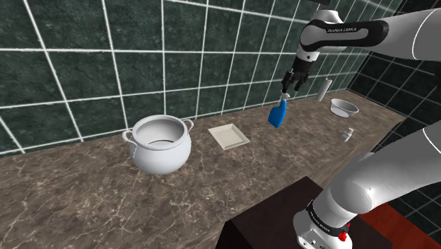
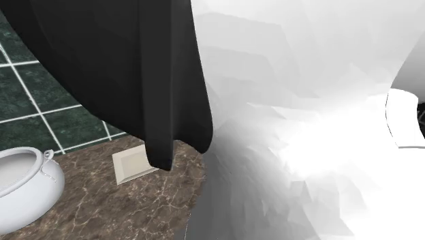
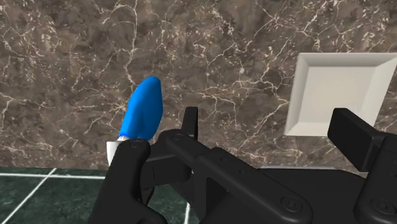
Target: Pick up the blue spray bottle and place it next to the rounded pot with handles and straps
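Observation:
The blue spray bottle [image 1: 278, 113] with a white head stands tilted on the marble counter [image 1: 212, 177] near the tiled wall. My gripper [image 1: 285, 93] hangs right above its top. In the wrist view the gripper [image 3: 272, 127] is open, its fingers far apart. There the blue spray bottle [image 3: 144, 113] lies just outside one finger, not between the two, and nothing is clasped. The rounded white pot with handles [image 1: 161, 145] sits far off toward the shoulder view's left; the pot [image 2: 27, 187] also shows at the second exterior view's lower left.
A white square dish [image 1: 228, 136] [image 3: 337, 92] [image 2: 133, 166] lies between pot and bottle. A white bowl [image 1: 344, 107], a small bottle [image 1: 348, 134] and a leaning cylinder [image 1: 324, 88] stand at the counter's far right. The arm's own body [image 2: 286, 136] blocks most of the second exterior view.

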Available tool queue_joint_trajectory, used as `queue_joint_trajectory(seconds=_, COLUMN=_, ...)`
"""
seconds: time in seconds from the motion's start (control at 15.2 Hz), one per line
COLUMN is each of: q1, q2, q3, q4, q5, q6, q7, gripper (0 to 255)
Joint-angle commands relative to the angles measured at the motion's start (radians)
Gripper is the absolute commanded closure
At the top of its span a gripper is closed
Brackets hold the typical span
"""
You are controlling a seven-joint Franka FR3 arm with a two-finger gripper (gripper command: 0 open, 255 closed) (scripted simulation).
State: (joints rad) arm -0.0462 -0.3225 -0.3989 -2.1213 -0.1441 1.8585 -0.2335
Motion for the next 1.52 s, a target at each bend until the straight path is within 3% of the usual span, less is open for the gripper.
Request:
queue_joint_trajectory(seconds=0.0, q1=-0.002, q2=0.076, q3=-0.038, q4=0.049, q5=0.022, q6=0.023, q7=-0.05, gripper=0)
queue_joint_trajectory(seconds=0.46, q1=-0.04, q2=0.352, q3=-0.14, q4=0.245, q5=0.154, q6=0.062, q7=-0.235, gripper=0)
queue_joint_trajectory(seconds=0.92, q1=-0.153, q2=0.647, q3=-0.163, q4=0.508, q5=0.32, q6=0.03, q7=-0.398, gripper=0)
queue_joint_trajectory(seconds=1.45, q1=-0.155, q2=0.671, q3=-0.154, q4=0.437, q5=0.336, q6=0.122, q7=-0.409, gripper=0)
